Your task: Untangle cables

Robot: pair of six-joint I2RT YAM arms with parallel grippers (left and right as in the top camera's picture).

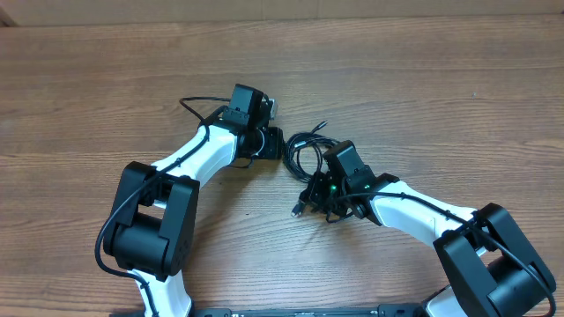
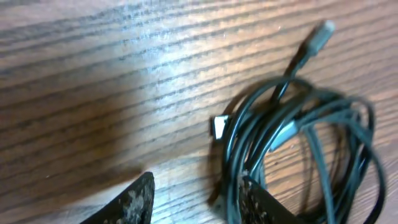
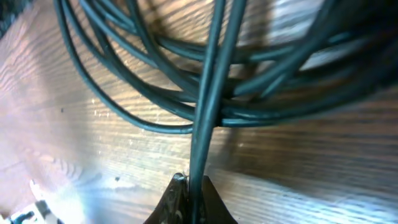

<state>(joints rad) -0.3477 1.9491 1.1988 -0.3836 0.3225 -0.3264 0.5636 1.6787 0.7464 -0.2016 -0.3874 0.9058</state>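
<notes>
Pulling while right fingers point(image 3: 173, 202) pinch two strands point(image 3: 208, 93) could cinch the cables point(image 2: 239, 146) tighter; left fingers point(image 2: 134, 202) spread empty

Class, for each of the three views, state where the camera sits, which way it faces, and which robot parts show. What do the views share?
Overhead: above the table, facing straight down; both arms, left gripper, right gripper, cables between them.
Left wrist: low on the left arm, facing the cables past its open fingers.
Right wrist: just over the cables; its shut fingertips pinch two strands.
Shared: all three show the same cables.
</notes>
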